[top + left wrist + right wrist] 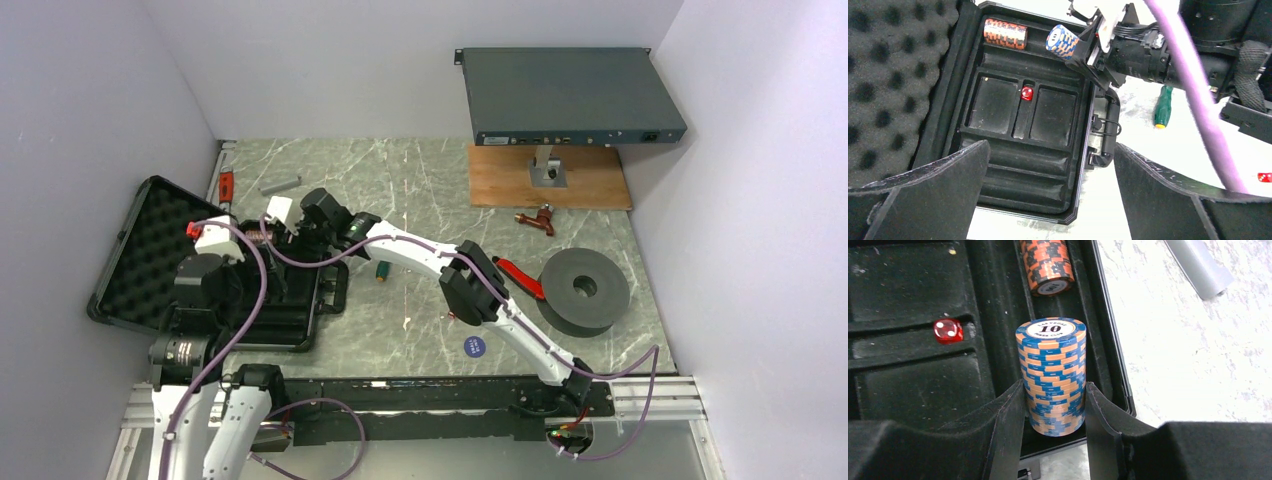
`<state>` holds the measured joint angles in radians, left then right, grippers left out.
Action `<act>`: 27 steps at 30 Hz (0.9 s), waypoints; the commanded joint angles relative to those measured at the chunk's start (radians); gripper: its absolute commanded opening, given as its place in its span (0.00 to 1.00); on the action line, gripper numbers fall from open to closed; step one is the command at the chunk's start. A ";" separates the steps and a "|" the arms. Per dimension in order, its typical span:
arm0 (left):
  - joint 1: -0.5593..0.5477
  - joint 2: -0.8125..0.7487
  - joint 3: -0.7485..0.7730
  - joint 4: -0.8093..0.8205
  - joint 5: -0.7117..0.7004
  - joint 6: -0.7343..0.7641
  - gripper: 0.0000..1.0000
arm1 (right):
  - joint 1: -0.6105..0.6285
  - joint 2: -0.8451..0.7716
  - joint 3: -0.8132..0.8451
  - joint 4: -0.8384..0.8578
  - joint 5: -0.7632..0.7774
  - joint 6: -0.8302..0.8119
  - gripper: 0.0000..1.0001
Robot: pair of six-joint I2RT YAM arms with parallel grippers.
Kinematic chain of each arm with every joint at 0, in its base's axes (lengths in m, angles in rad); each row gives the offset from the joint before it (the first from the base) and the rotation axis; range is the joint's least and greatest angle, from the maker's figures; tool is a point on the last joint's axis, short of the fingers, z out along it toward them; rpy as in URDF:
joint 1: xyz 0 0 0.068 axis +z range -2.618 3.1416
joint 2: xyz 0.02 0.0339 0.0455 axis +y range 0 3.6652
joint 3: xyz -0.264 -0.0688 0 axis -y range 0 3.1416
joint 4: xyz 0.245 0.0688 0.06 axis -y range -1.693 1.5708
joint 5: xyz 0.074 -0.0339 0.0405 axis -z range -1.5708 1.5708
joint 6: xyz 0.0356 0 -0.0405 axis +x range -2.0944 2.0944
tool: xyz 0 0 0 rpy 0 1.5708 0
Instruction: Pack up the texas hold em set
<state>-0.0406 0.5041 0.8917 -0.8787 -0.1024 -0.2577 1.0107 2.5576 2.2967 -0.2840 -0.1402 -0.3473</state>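
Marbled table (420, 190) carries the open case (150, 250). Right fingers (1003, 425) pinch the blue stack (1052, 375) by its sides above the case's edge groove, its axis tilted up from the groove's line; the orange stack (1047, 265) lies in that groove just beyond. Left gripper (1050, 147) hovers over the case's tray, fingers spread, holding nothing.
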 commanded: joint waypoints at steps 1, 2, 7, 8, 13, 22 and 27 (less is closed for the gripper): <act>0.000 -0.041 -0.020 0.061 0.032 -0.017 1.00 | -0.006 -0.007 0.081 0.109 0.031 -0.074 0.00; 0.000 -0.048 -0.029 0.069 0.031 -0.017 1.00 | -0.009 -0.003 0.081 0.108 0.032 -0.080 0.00; -0.001 -0.102 -0.088 0.108 0.001 -0.033 1.00 | -0.017 0.004 0.056 0.106 0.032 -0.124 0.00; -0.002 -0.117 -0.103 0.117 -0.006 -0.037 1.00 | -0.018 0.004 0.047 0.106 0.030 -0.134 0.00; -0.001 -0.155 -0.135 0.134 -0.028 -0.047 1.00 | -0.018 0.008 0.012 0.090 0.026 -0.172 0.00; -0.001 -0.151 -0.147 0.145 -0.020 -0.035 0.99 | -0.018 0.032 -0.007 -0.044 0.084 -0.206 0.00; -0.001 -0.154 -0.149 0.148 -0.019 -0.034 0.99 | -0.026 -0.040 -0.130 -0.077 0.111 -0.186 0.00</act>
<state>-0.0406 0.3561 0.7490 -0.7803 -0.1139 -0.2863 0.9974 2.5839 2.2593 -0.2684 -0.0799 -0.5274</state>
